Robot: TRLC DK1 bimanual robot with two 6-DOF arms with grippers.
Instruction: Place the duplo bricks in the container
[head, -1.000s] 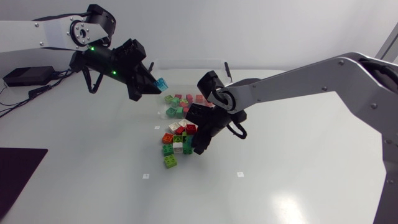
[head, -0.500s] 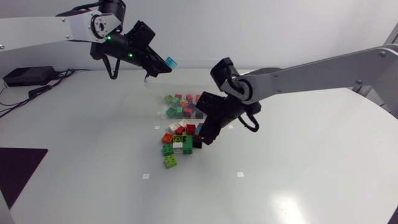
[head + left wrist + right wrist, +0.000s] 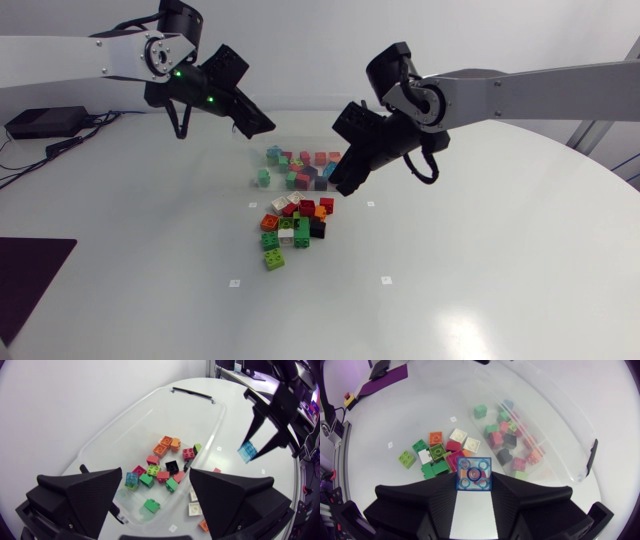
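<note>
From overhead, my left gripper [image 3: 262, 126] hangs above the far side of the clear container [image 3: 305, 135]. My right gripper [image 3: 337, 185] hovers over the container's edge nearest the pile of loose bricks [image 3: 290, 225], which sits on the table [image 3: 450, 280] just beside it.

Through the left wrist, my left fingers are spread wide with nothing between them (only the container below), and a scatter of bricks [image 3: 165, 470] lies on its bottom. Ahead, my right gripper pinches a translucent blue brick [image 3: 247, 452] at its fingertips.

Through the right wrist, that blue brick sits clamped between both fingers, above the pile and beside the container.
</note>
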